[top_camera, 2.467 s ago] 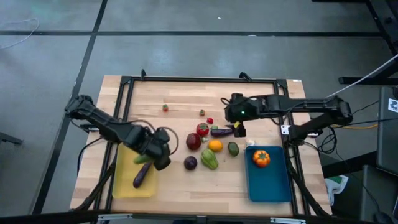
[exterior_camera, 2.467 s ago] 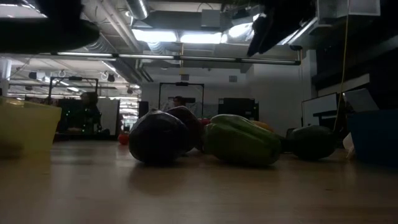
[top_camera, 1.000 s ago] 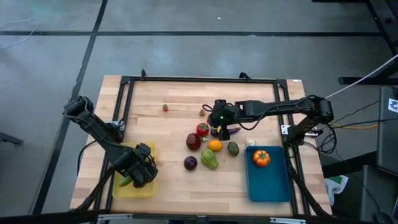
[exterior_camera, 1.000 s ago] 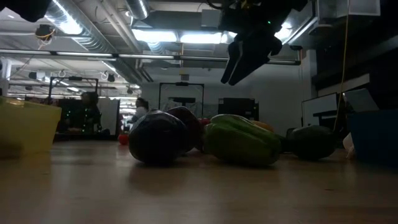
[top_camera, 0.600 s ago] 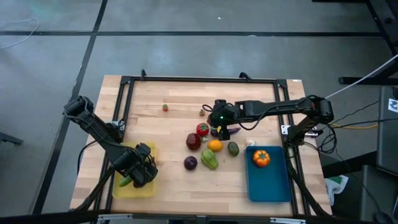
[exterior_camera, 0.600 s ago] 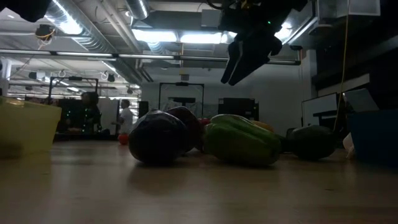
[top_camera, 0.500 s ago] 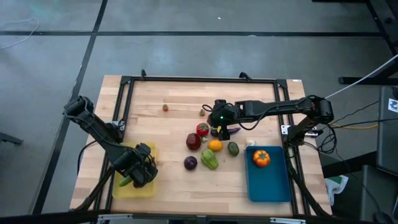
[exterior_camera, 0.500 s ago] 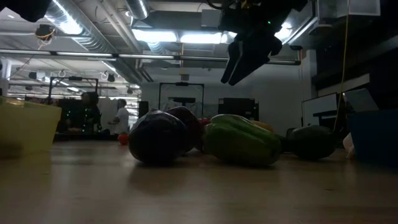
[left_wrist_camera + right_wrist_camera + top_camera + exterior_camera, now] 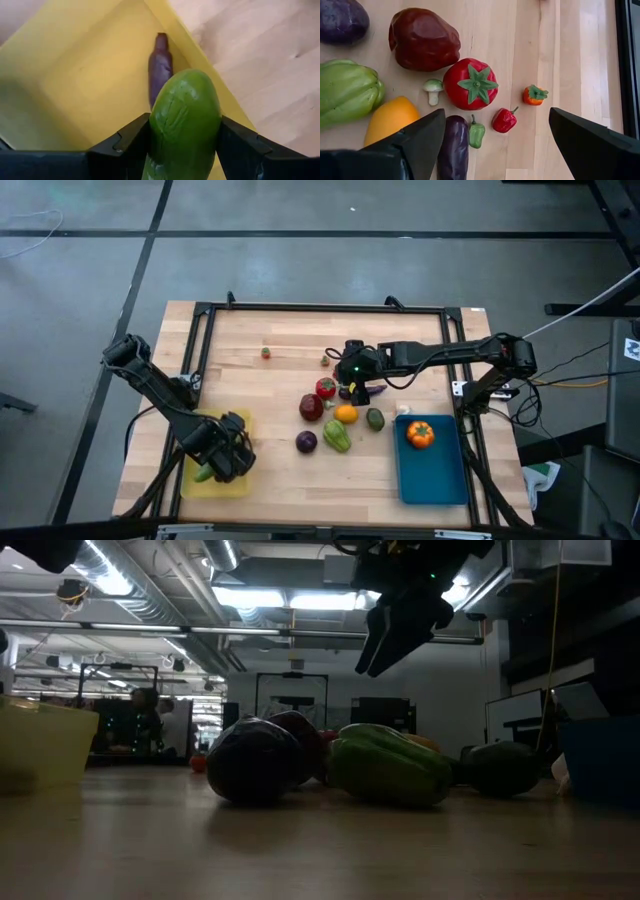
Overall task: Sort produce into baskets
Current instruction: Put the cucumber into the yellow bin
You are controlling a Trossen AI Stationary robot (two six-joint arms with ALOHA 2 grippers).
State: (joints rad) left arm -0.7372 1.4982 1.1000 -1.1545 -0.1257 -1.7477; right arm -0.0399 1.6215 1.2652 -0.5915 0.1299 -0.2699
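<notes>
My left gripper hangs over the near part of the yellow basket, shut on a green cucumber. A purple eggplant lies on the basket's floor along its wall. My right gripper stands open above the produce on the table's middle, over a long purple eggplant, a red pepper and a dark red apple. It touches none of them. An orange pepper lies in the blue basket. My left gripper pinches the cucumber's two sides between its fingers, which come from above and lie across it. One rounded end sticks out past the fingers. The cucumber is held above the basket's floor, beside the eggplant.
On the boards between the baskets lie an orange, an avocado, a green pepper and a round purple eggplant. Small pieces sit farther back. A black frame rims the table.
Over the last second both arms have kept still. Before that, my left gripper went toward the table's near edge over the yellow basket, and my right gripper went toward the left, over the produce.
</notes>
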